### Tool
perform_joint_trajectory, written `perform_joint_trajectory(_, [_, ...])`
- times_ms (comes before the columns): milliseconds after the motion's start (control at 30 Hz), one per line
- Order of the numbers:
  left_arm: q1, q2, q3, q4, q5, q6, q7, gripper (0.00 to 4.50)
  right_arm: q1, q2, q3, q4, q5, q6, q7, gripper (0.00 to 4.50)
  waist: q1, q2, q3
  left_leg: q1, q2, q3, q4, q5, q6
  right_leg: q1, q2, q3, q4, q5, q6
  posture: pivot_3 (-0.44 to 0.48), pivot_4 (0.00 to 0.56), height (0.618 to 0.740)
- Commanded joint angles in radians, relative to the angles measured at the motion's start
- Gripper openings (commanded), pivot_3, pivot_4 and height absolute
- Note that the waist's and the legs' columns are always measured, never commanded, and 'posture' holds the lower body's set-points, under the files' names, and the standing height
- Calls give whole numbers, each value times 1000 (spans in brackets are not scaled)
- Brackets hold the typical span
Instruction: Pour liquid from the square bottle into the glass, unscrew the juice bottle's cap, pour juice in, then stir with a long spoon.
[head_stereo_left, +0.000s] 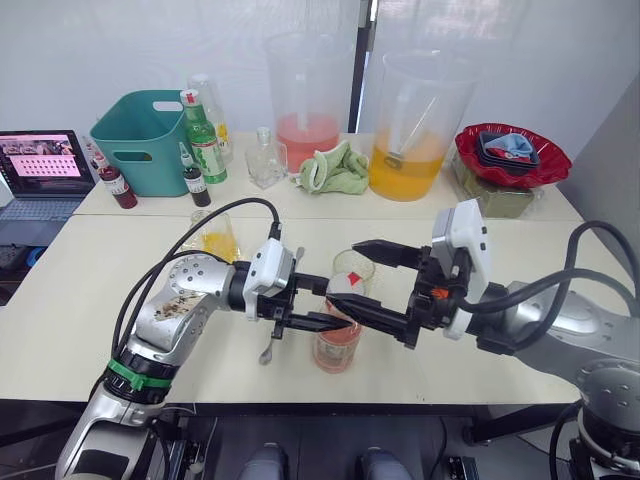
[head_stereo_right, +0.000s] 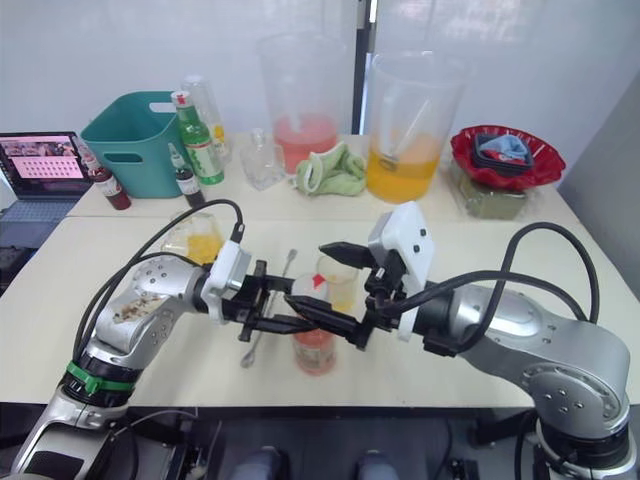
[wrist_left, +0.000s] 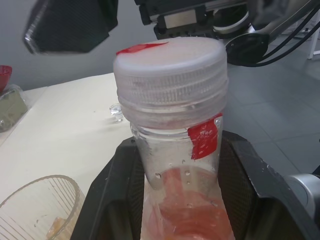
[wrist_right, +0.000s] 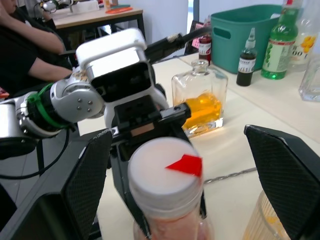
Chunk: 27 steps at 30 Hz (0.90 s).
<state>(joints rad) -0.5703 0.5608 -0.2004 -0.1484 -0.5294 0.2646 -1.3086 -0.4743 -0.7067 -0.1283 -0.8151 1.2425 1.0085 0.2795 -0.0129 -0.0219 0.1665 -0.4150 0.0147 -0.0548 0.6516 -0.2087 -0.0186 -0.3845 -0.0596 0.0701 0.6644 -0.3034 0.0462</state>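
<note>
White cap (wrist_left: 170, 70) with a red tag – no readable writing. Your left claw (head_stereo_left: 318, 303) clamps the juice bottle (head_stereo_left: 337, 345) beside the glass (head_stereo_left: 353, 268); your right claw (wrist_right: 187, 190) is spread wide around the cap.

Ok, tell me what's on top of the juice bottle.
The white cap sits on the juice bottle, with a red tape piece on top. The left hand grips the neck; its fingers cover the bottle's sides there.

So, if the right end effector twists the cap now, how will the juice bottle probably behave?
The juice bottle is slim and tall, so it would likely tip if free. The left end effector clamps its neck, which should stop spinning. Its thin plastic may flex. The right end effector is open around the cap.
</note>
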Motion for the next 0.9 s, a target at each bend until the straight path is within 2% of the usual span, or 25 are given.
perform_joint_trajectory(33, [-9, 1, -24, 14, 49, 7, 8, 1951, -9, -19, -2, -14, 32, -30, 0, 4452, 0, 0, 0, 0, 0, 0, 0, 0, 0, 0, 0, 0, 0, 0, 0, 0, 150, 740])
perform_joint_trajectory(267, [-22, 0, -25, -8, 42, 35, 20, 1951, -20, -18, 33, 2, 17, -50, -6, 4452, 1, 0, 0, 0, 0, 0, 0, 0, 0, 0, 0, 0, 0, 0, 0, 0, 150, 740])
perform_joint_trajectory(567, [-14, 3, -23, -44, 39, 60, 30, 1951, -12, -21, 43, 3, 15, -63, -16, 1674, 1, 0, 0, 0, 0, 0, 0, 0, 0, 0, 0, 0, 0, 0, 0, 0, 150, 740])
perform_joint_trajectory(700, [-12, 4, -21, -51, 39, 67, 30, 1951, -10, -24, 40, 4, 13, -68, -6, 1675, 1, 0, 0, 0, 0, 0, 0, 0, 0, 0, 0, 0, 0, 0, 0, 0, 150, 740])
perform_joint_trajectory(767, [-12, 8, -18, -54, 39, 70, 28, 1951, -18, -48, 46, 26, -9, -75, 89, 1675, 1, 0, 0, 0, 0, 0, 0, 0, 0, 0, 0, 0, 0, 0, 0, 0, 150, 740])
perform_joint_trajectory(900, [-13, 14, -16, -52, 41, 70, 23, 1951, -82, -111, 125, 168, -122, -141, 448, 1675, -1, 0, 0, 0, 0, 0, 0, 0, 0, 0, 0, 0, -1, 0, 0, 0, 150, 740])
